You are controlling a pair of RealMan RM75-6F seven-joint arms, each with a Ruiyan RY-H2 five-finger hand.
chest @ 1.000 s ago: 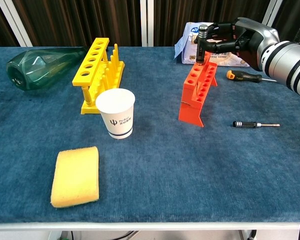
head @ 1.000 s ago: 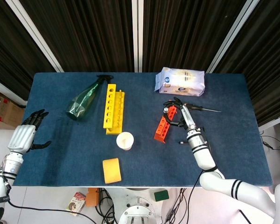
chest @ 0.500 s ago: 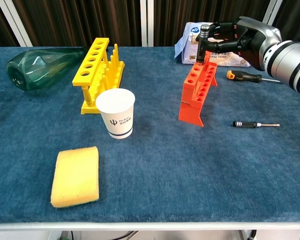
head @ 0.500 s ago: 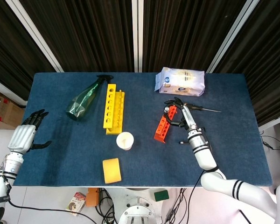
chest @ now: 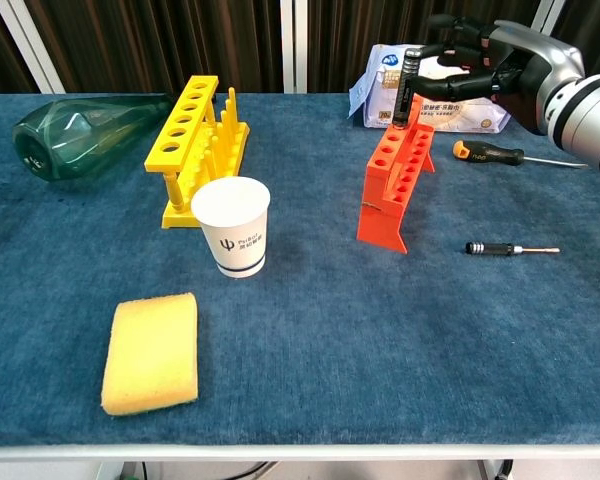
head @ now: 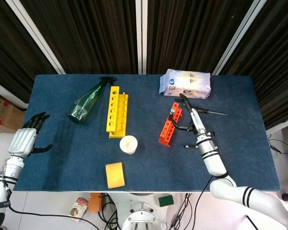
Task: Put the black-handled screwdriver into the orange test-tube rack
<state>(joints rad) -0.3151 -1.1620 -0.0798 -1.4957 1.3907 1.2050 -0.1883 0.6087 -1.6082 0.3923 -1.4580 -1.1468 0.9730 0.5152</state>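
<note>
The black-handled screwdriver (chest: 407,85) (head: 172,114) stands upright in the far end hole of the orange test-tube rack (chest: 395,185) (head: 167,128). My right hand (chest: 490,65) (head: 191,117) hovers just right of the handle. Its fingers are spread apart and reach toward the handle without gripping it. My left hand (head: 25,139) hangs open over the table's left edge, holding nothing; the chest view does not show it.
A small black screwdriver (chest: 510,248) and an orange-handled one (chest: 490,153) lie right of the rack. A white pack (chest: 430,100) sits behind it. To the left are a yellow rack (chest: 195,140), paper cup (chest: 233,228), sponge (chest: 150,352) and green bottle (chest: 75,135).
My right hand has let go of the screwdriver, spread its fingers and drawn back to the right. The screwdriver stays upright in the rack. The left hand has not moved.
</note>
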